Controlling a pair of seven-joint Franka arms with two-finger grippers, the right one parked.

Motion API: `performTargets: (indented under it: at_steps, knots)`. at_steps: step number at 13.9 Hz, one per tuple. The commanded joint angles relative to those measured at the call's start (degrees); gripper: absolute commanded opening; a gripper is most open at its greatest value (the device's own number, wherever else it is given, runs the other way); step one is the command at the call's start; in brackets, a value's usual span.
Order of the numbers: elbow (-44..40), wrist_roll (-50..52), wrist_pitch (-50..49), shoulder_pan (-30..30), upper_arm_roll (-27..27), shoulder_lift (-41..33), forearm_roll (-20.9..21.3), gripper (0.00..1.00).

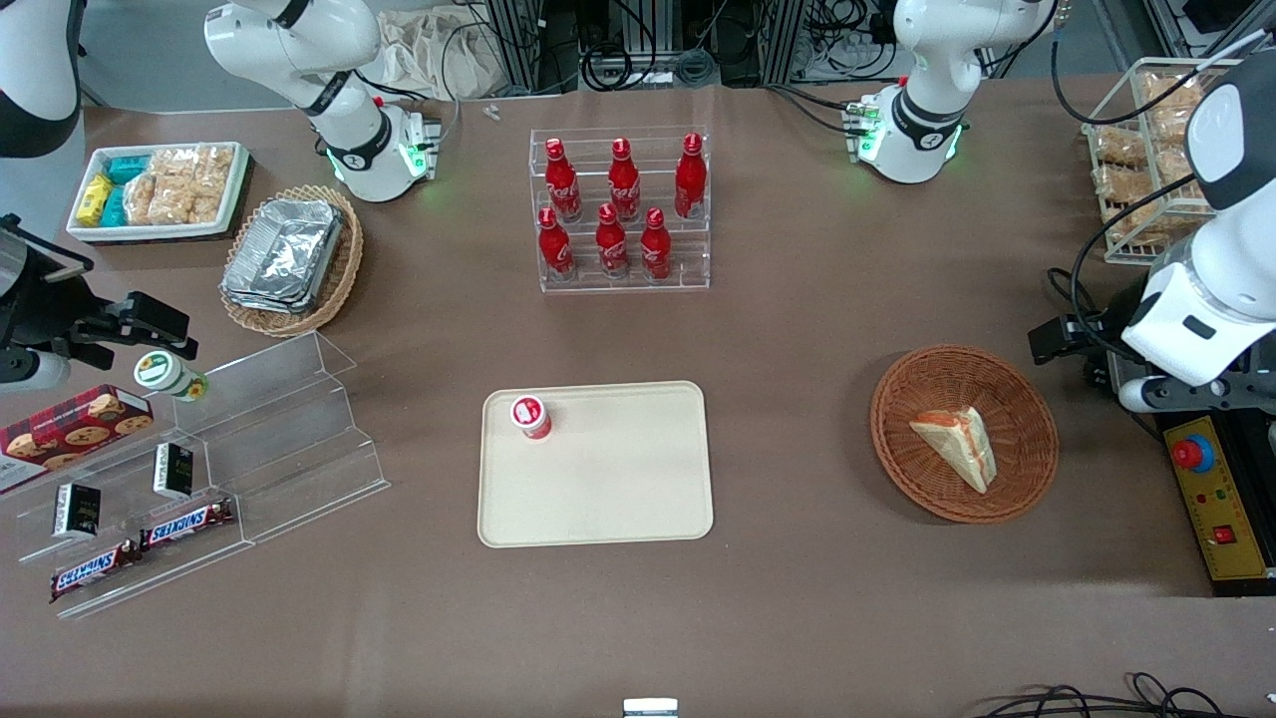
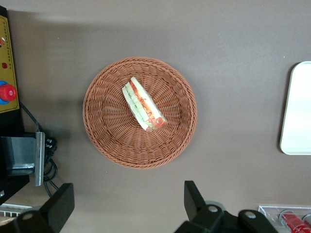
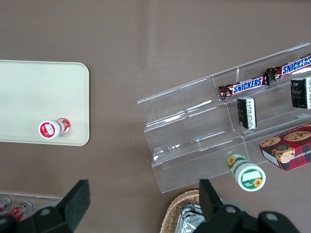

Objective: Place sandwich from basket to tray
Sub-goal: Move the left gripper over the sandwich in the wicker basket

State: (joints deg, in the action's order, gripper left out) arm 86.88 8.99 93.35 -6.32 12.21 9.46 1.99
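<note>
Left wrist view shows us our gripper (image 2: 129,201), fingers wide, above the sandwich (image 2: 144,104) in the basket (image 2: 104,141); front view shows the fingers and the whole tray (image 1: 618,489).

Wicker basket (image 2: 107,141) — matt plastic tray (image 1: 618,499).

The word SNICKERS is readable on two brown bars (image 1: 186,525) (image 1: 93,571) lying on the lowest step of the clear stand (image 1: 289,439) toward the parked arm's end of the table.
</note>
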Motion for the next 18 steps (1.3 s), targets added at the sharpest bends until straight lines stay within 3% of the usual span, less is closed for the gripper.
performTargets:
  at_steps: [1,6,12,14,18]
  knots:
    - [1.10,2.69,0.78,-0.09,0.18,-0.75,-0.06,1.00]
    - [1.54,8.56,2.09,-0.09,0.18,2.49,2.04,1.00]
    - [10.50,24.99,17.90,0.43,0.27,6.97,4.07,1.00]
    - [10.42,30.19,20.19,0.87,0.36,9.95,6.18,1.00]
    - [10.59,35.91,23.98,1.14,0.36,14.09,6.27,1.00]
